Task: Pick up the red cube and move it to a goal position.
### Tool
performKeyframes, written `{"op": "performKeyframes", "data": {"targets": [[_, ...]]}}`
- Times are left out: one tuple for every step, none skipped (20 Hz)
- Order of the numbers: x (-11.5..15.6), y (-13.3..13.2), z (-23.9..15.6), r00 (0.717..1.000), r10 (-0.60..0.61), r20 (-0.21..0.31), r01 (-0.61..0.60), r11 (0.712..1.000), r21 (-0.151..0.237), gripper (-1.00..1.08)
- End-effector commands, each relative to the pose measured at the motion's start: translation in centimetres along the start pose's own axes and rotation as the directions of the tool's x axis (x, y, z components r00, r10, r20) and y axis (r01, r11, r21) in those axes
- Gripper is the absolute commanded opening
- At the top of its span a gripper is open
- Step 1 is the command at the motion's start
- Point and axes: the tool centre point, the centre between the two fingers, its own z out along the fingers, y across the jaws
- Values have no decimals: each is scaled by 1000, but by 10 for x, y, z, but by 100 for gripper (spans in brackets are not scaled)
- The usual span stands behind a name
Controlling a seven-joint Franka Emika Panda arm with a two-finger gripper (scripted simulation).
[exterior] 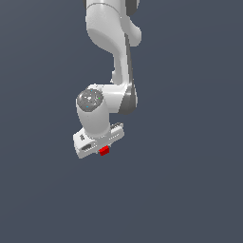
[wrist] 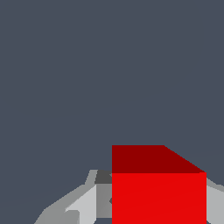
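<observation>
The red cube is tiny and peeks out from under the white hand of my gripper in the exterior view, just below the picture's middle. In the wrist view the red cube looms large, with a bright front face and a darker top face. It sits between the two grey fingers, which press against its sides. My gripper is shut on it. The fingertips are hidden in the exterior view by the hand.
A plain dark grey-blue surface fills the background of both views. The arm's white links reach down from the top of the exterior view to the hand.
</observation>
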Motion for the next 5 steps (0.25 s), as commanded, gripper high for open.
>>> {"op": "performKeyframes", "data": {"targets": [[3, 3, -6, 1000, 0, 1, 0, 1000, 0, -100], [4, 4, -7, 1000, 0, 1, 0, 1000, 0, -100], [4, 4, -8, 1000, 0, 1, 0, 1000, 0, -100], [4, 5, -8, 1000, 0, 1, 0, 1000, 0, -100], [5, 5, -8, 1000, 0, 1, 0, 1000, 0, -100]]}}
